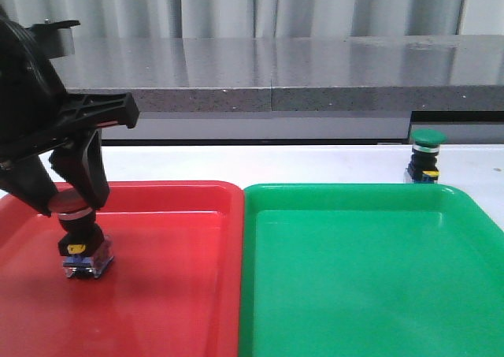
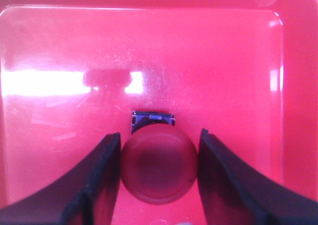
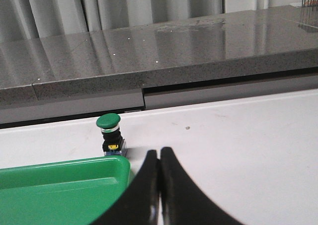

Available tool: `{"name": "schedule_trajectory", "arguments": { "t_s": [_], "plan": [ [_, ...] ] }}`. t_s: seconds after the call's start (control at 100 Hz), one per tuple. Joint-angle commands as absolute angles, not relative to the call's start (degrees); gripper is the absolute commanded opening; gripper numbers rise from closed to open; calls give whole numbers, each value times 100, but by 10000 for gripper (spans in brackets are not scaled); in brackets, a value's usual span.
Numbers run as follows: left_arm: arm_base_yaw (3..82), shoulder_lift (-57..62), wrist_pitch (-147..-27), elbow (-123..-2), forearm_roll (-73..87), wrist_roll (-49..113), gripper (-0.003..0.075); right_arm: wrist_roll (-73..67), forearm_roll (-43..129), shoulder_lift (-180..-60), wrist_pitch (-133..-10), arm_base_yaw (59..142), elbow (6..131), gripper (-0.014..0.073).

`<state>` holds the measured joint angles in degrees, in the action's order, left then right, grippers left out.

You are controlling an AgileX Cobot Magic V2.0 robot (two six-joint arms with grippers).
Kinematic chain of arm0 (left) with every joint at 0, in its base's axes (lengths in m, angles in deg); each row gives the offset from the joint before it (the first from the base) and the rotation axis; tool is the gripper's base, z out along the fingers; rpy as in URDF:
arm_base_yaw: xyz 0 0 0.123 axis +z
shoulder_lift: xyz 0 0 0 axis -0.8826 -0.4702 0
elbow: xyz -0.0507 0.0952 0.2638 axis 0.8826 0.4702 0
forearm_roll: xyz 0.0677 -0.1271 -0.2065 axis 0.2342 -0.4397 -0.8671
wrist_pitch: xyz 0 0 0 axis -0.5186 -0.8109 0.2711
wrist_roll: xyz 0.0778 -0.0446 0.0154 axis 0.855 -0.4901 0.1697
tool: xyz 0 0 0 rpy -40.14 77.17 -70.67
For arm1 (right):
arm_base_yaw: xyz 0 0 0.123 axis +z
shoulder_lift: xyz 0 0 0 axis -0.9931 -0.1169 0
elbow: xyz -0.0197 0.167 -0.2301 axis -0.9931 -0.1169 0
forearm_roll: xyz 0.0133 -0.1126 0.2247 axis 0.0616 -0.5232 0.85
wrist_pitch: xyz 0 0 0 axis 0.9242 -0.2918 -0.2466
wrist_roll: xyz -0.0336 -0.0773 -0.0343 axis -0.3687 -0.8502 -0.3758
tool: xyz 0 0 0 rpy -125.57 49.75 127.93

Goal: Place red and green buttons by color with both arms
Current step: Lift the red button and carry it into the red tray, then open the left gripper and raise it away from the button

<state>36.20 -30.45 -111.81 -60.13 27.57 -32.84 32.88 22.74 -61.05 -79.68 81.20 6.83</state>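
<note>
Red button (image 2: 158,169) sits between left tool (image 2: 159,178) fingers — touching.

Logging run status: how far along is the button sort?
Roughly halfway. Red button stands upright in the red tray, with the left hand around its cap, not released yet. Green button sits on the white table just outside the green tray. Right hand is shut, empty, well away from it.
</note>
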Motion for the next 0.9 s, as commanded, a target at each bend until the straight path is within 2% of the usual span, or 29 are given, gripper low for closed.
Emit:
{"name": "schedule_trajectory", "arguments": {
  "t_s": [0.0, 0.12, 0.17, 0.56, 0.63, 0.67, 0.87, 0.89],
  "plan": [
    [3577, -2801, -11031, -6127, 2747, -3282, 291, 3268, 2272, -5975, -8411, 8089, 791, -63],
    [3587, -2801, -11006, -6127, 2736, -3333, 490, 3268, 2272, -5975, -8411, 8089, 791, -63],
    [3587, -2801, -10978, -6127, 2736, -3332, 527, 3268, 2272, -5975, -8411, 8089, 791, -63],
    [3587, -2106, -10866, -6229, 2963, -3332, 508, 3268, 2272, -5975, -8411, 8089, 791, -63],
    [3625, -1842, -10866, -6229, 3053, -3332, 459, 3268, 2272, -5975, -8411, 8089, 791, -63],
    [3683, -1709, -10866, -6229, 3066, -3332, 401, 3268, 2272, -5975, -8411, 8089, 791, -63],
    [4047, -968, -10919, -6203, 3359, -3246, -19, 3268, 2272, -5975, -8411, 8089, 791, -63],
    [4089, -890, -10919, -6191, 3389, -3211, -17, 3268, 2272, -5975, -8411, 8089, 791, -63]
  ]
}}
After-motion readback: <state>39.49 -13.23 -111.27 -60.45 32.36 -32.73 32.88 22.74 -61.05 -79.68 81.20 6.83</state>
